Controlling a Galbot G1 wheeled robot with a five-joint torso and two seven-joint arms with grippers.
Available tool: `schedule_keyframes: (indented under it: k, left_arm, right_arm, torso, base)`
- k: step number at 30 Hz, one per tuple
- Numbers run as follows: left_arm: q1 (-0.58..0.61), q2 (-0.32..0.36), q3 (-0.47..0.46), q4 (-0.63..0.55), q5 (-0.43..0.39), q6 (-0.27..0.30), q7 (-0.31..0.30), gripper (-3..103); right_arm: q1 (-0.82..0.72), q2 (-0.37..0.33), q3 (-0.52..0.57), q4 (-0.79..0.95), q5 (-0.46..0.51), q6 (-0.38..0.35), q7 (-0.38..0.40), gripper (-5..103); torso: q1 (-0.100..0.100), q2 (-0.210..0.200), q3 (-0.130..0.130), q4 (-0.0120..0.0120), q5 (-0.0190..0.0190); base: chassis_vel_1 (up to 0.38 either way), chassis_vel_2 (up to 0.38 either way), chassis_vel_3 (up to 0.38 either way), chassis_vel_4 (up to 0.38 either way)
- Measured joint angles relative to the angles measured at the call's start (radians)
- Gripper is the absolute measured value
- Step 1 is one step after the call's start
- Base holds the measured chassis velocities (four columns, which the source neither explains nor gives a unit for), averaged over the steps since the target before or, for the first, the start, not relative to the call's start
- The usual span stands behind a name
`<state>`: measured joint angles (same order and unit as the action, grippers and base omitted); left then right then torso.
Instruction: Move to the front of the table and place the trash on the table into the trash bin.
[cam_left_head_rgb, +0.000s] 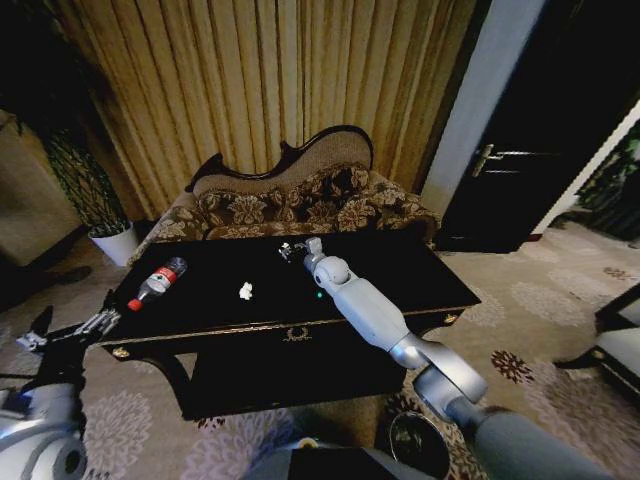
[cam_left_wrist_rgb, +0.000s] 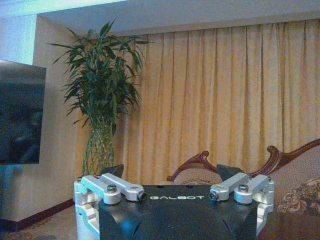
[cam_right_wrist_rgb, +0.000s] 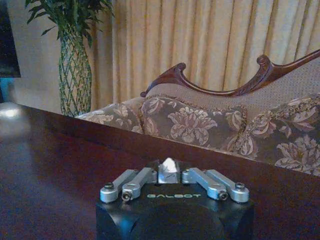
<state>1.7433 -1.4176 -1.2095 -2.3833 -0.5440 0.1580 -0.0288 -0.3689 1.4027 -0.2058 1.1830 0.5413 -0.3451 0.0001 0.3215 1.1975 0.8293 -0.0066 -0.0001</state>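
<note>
The black table (cam_left_head_rgb: 420, 275) with gold trim stands before me. On its left end lies a clear bottle (cam_left_head_rgb: 157, 282) with a red label and cap. A crumpled white paper wad (cam_left_head_rgb: 246, 291) rests near the middle. My right gripper (cam_left_head_rgb: 291, 251) reaches over the table's far middle, closing on a small white paper wad (cam_right_wrist_rgb: 169, 169) between its fingers just above the top. My left gripper (cam_left_head_rgb: 70, 328) hangs open off the table's left end, apart from the bottle; its spread fingers (cam_left_wrist_rgb: 114, 171) hold nothing. The dark round trash bin (cam_left_head_rgb: 418, 445) sits on the carpet under my right forearm.
A floral sofa (cam_left_head_rgb: 300, 205) with a carved back stands right behind the table, in front of gold curtains. A potted plant in a white pot (cam_left_head_rgb: 115, 243) is at the far left. A dark door (cam_left_head_rgb: 520, 150) is at the right, with open carpet before it.
</note>
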Motion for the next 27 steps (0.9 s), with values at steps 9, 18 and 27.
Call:
schedule_keyframes:
  k: [9, 18, 27]
  left_arm:
    - [-0.002, 0.006, 0.001, 0.001, 0.001, 0.001, -0.001, 100]
    - [-0.003, 0.009, 0.008, 0.0, 0.002, 0.002, -0.001, 100]
    - [-0.006, 0.012, 0.021, -0.001, 0.005, 0.002, -0.001, 100]
  right_arm:
    - [-0.011, -0.002, 0.006, 0.009, -0.002, 0.006, 0.0, 1]
    - [-0.029, -0.018, 0.028, 0.045, 0.004, 0.006, 0.0, 0]
    - [-0.056, -0.037, 0.104, 0.193, 0.031, -0.004, 0.0, 0]
  torso:
    - [0.0, 0.0, 0.0, 0.0001, 0.0]
    - [0.0, 0.0, 0.0, 0.0, 0.0]
    - [0.0, 0.0, 0.0, 0.0001, 0.0]
  base:
    - [0.0, 0.0, 0.0, 0.0]
    - [0.0, 0.0, 0.0, 0.0]
    - [0.0, 0.0, 0.0, 0.0]
